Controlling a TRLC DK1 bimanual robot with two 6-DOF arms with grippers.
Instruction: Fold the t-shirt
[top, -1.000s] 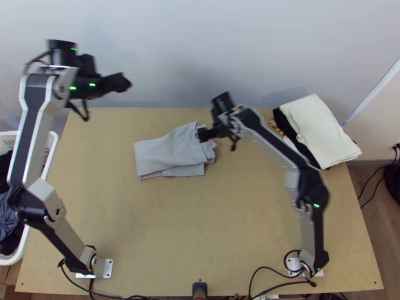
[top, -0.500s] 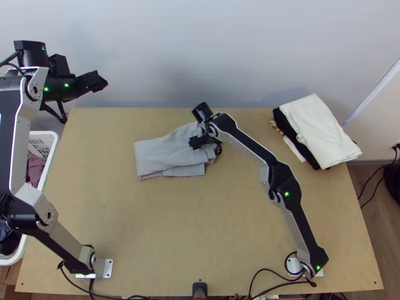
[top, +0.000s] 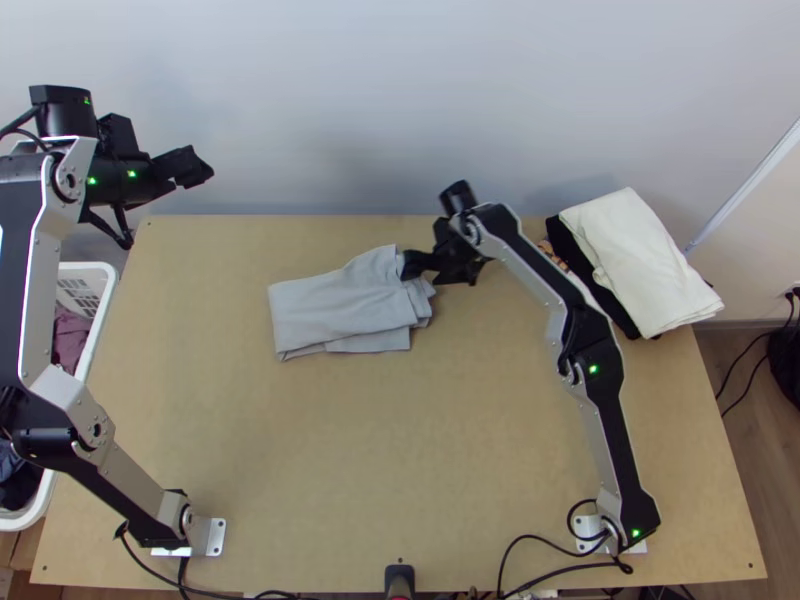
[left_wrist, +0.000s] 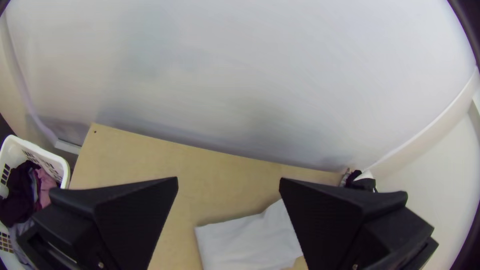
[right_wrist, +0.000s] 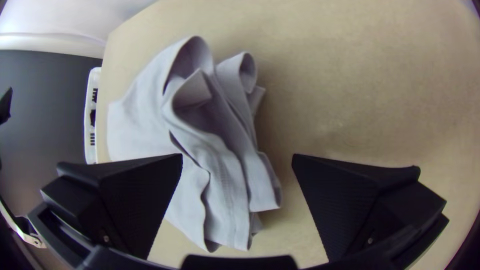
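My left gripper (top: 190, 167) is held up at the table's far left corner, well away from the shirt. The left wrist view has my left gripper (left_wrist: 228, 182) open with nothing between its fingers. My right gripper (top: 412, 265) is over the right end of the light grey t-shirt (top: 335, 303). In the right wrist view my right gripper (right_wrist: 237, 157) stands open above the t-shirt (right_wrist: 220, 165). The shirt lies folded into a narrow bundle, several layers and loose loops showing at its right end.
A stack of folded clothes, white on top (top: 640, 262), sits at the table's far right corner. Left of the table stands a white basket (top: 100, 290) with dark and pink clothes. A wall rises behind the table (top: 350, 450).
My left gripper has moved left, mostly in the first half second. My right gripper went lower left over the shirt's right end, then back up and to the right. The shirt looks nearly unchanged.
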